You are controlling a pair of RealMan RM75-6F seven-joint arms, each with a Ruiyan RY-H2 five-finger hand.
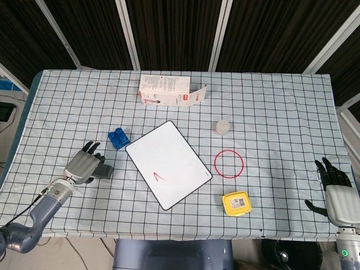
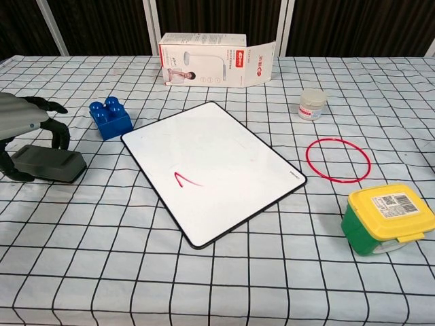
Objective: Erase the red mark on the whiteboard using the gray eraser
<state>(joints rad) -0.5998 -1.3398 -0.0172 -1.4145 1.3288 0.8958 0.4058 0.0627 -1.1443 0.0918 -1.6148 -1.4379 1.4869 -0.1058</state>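
Grey-backed shells and black fingers were seen on the left hand [image 1: 83, 166] and right hand [image 1: 336, 194]; blue-grey forearms.

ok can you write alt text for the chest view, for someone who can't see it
At the left edge, the robot's left hand arches over a gray eraser on a checked tablecloth, fingers curled down around it. A tilted whiteboard with a small red mark lies mid-table, with a blue brick, carton, jar, red ring and yellow-lidded tub around.

blue block [image 1: 117, 138] beside the eraser [image 2: 49, 164]
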